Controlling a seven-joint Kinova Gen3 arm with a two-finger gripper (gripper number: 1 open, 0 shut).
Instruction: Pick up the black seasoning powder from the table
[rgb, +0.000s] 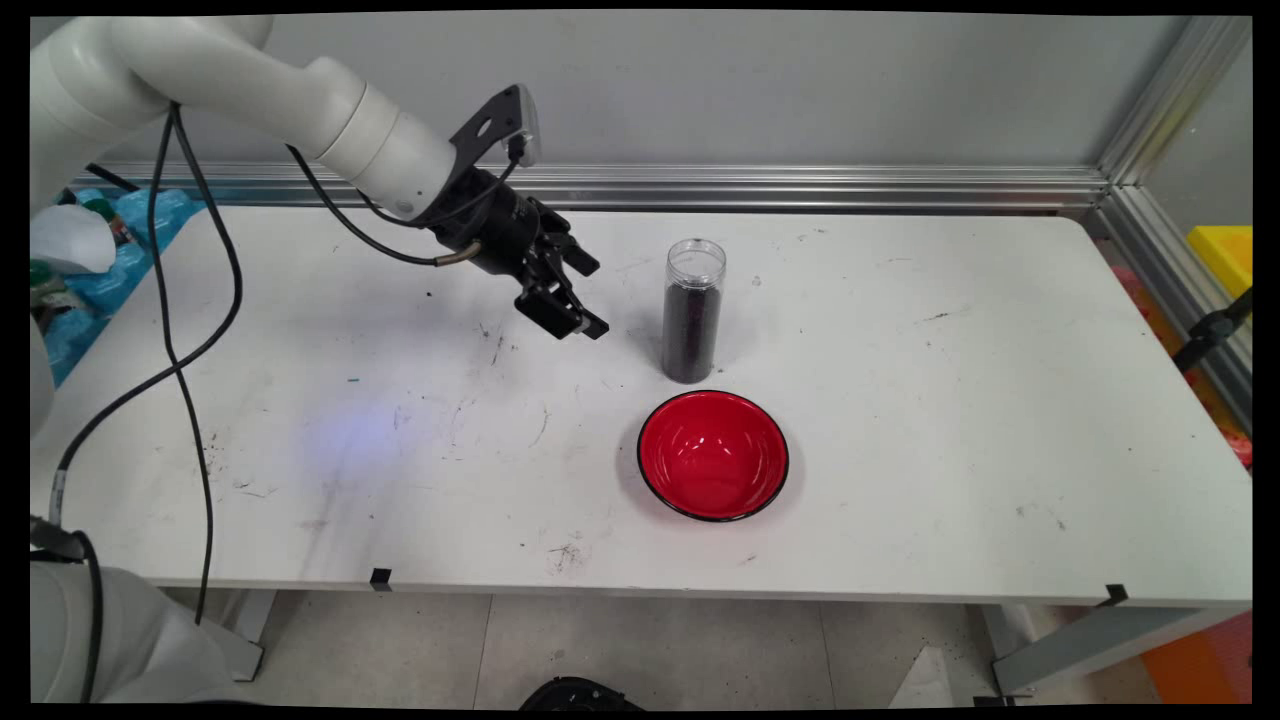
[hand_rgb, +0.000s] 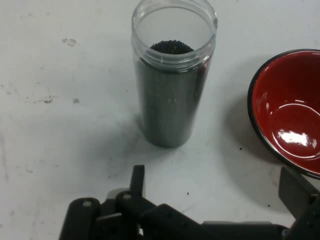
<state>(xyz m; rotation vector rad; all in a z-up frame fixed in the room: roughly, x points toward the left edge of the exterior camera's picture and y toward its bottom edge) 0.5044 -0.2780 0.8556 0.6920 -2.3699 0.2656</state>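
The tool (rgb: 583, 297) is hanging above the desk (rgb: 900, 420) left of its middle, tilted down toward the right, its two fingers spread wide and grasping nothing. In the hand view one finger (hand_rgb: 137, 181) is rising at lower left and the other (hand_rgb: 295, 192) at lower right, with bare desk between them. Nearest to it, just to its right and apart from it, a tall clear jar (rgb: 692, 310) is standing upright near the middle of the desk, lidless and filled almost to the neck with fine dark grains (hand_rgb: 171, 47). It is looking stiff, smooth, probably slippery, bottom-weighted yet tippable and ready to spill; the mid-body seems the soundest hold. Just beside the jar, toward the desk's near edge, a red bowl (rgb: 713, 455) with a black rim is sitting empty
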